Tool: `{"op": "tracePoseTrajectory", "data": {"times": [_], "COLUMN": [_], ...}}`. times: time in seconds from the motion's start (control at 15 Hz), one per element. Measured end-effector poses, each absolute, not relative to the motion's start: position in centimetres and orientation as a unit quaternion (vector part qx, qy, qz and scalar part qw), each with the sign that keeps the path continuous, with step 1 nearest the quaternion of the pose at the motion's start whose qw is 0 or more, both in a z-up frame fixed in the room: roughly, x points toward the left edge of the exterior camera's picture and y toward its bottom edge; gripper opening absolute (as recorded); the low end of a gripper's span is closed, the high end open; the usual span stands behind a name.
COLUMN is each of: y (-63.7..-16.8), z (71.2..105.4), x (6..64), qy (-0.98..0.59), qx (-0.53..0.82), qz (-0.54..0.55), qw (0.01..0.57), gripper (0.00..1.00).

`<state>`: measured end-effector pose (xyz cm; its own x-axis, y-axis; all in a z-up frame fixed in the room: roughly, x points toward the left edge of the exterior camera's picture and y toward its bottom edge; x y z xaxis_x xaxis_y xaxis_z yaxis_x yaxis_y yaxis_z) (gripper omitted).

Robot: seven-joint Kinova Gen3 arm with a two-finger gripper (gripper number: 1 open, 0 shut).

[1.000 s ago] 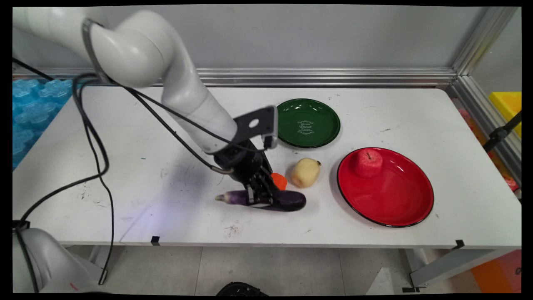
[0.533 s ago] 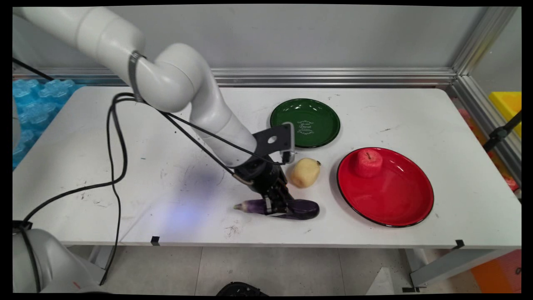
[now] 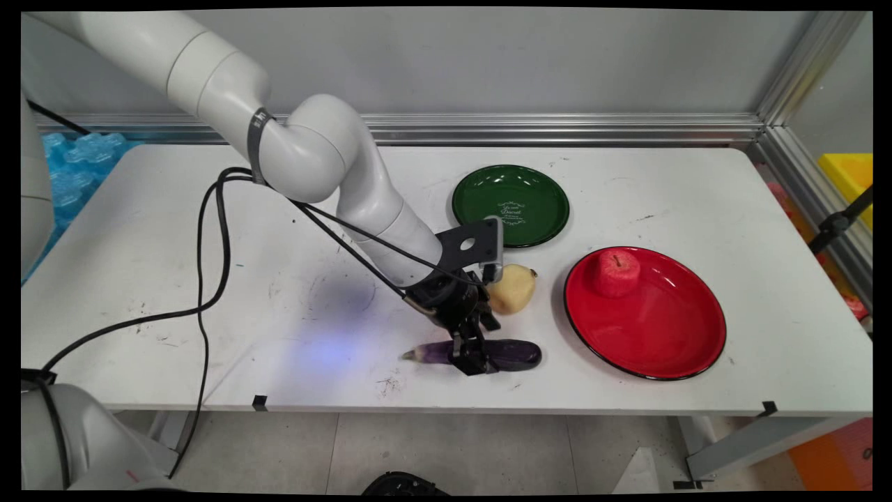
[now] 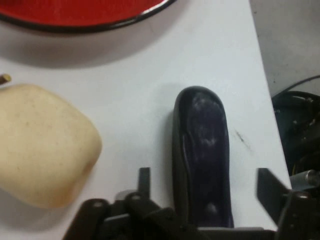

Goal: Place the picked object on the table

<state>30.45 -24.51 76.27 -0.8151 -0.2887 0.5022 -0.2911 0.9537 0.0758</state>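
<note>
Eggplant lies flat near the table's front edge, its long axis running straight out between the fingers of the gripper. The fingers stand spread on either side, clear of it. A pale yellow fruit sits just beside, the red plate farther right.

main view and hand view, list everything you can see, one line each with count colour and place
eggplant: one, dark purple, lying near the table's front edge, between the gripper's fingers
pear: one, pale yellow, just behind the eggplant
apple: one, red, on the red plate's far side
red plate: one, right of the eggplant
green plate: one, behind the pear, nothing on it
table: one, white
gripper: one, black, fingers apart either side of the eggplant
</note>
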Motion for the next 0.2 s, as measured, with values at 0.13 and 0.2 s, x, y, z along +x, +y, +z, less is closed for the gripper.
{"op": "tracePoseTrajectory", "data": {"times": [0.13,0.2], "y": [-24.62,-24.65], "z": [76.70,77.16], "x": [30.57,30.68], "qy": [-0.953,-0.952], "qx": [0.145,0.141], "qz": [0.004,0.006], "qw": [0.267,0.270], "gripper": [1.00,1.00]}}
